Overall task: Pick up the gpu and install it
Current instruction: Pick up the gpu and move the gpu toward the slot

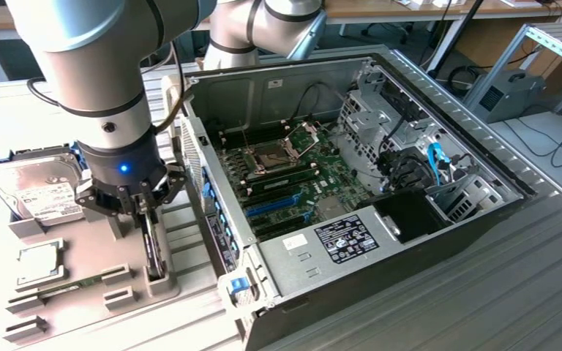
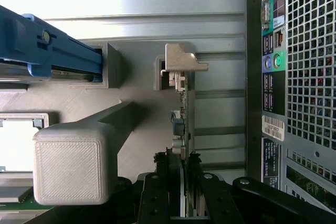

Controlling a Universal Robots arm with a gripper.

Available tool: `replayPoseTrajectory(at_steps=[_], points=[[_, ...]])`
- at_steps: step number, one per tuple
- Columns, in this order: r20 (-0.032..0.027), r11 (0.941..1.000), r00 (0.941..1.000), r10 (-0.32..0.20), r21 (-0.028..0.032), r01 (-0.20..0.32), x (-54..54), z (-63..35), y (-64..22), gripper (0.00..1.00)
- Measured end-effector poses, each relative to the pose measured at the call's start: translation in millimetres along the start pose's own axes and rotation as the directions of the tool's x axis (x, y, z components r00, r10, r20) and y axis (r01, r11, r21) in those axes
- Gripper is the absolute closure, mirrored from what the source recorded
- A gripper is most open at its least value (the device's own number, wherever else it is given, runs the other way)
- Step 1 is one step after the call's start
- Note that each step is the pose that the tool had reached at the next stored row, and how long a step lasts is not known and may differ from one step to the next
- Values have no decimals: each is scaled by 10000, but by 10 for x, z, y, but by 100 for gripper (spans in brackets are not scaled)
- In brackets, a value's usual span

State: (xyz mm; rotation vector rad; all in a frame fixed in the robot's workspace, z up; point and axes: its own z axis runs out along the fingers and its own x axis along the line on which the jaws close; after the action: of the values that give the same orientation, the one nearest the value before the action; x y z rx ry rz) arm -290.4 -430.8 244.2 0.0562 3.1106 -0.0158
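So the tool [image 1: 144,208] [image 2: 185,161] is clamped on the top edge of the gpu [image 1: 152,248] [image 2: 186,109], jaws nearly together. The gpu stands on edge in a grey slotted holder [image 1: 167,281], just beside the open computer case [image 1: 261,91], on the exterior view's left of it. The motherboard [image 1: 296,183] sits inside the case.

I read the arm [image 1: 76,51] as thick silver-grey tube sections, with a dark band where the segments meet. A black cable [image 1: 35,89] loops off its side. The wrist section [image 1: 120,157] is black and carries a lit blue indicator [image 1: 122,170]. The gripper [image 1: 140,207] is black, built of hinged link bars. The fingers [image 2: 157,198] are black, with pale pivot pins [image 2: 205,176].
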Motion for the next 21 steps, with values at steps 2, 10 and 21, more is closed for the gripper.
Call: replayPoseTrajectory(at_steps=[2,10,21], points=[[0,10000,10000,0,2,0,-1,-21,1,73],[1,10000,10000,0,40,0,-3,-116,13,73],[2,10000,10000,-2,82,2,-12,-437,29,73]])
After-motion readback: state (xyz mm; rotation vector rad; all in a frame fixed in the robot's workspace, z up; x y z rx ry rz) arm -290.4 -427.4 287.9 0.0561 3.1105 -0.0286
